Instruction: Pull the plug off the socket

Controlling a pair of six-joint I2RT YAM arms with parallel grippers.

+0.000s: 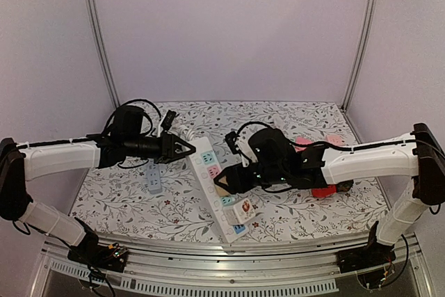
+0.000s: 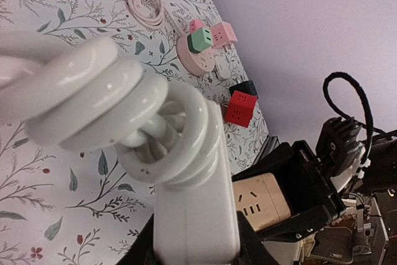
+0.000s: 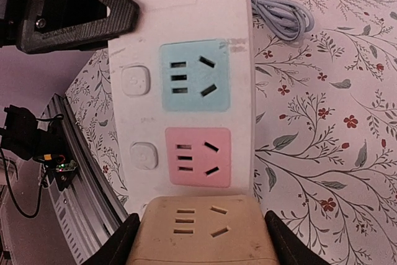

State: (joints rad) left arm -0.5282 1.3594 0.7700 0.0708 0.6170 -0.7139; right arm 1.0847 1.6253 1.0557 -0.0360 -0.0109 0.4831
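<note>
Item under inspection: a beige block-shaped plug adapter (image 3: 208,231) with slotted openings in its top face. It sits on a long white plastic power strip (image 3: 186,26), in the position directly after the strip's pink socket panel (image 3: 198,156), which follows a light-blue socket panel (image 3: 193,76). Whether its pins are fully seated cannot be determined.

The right gripper (image 3: 205,243) is clamped on the adapter, one black finger against each side.

The left gripper (image 1: 186,149) is closed on the far end of the strip, beside the blue panel. The strip's thick white cord (image 2: 124,103) is coiled directly in front of the left wrist camera.

The strip is held up diagonally above the middle of a floral-patterned table cover (image 1: 139,206).

Items on the cover:
- a bundled pale grey cable (image 3: 279,10), near the strip's far end
- a grey-blue power strip (image 1: 154,182), to the left
- a red cube socket (image 2: 240,108), to the right
- a round pink socket base (image 2: 193,60) carrying a green cube (image 2: 199,40), with a pink cube (image 2: 223,32) just beside it
- a coiled pink cable (image 2: 147,1)
</note>
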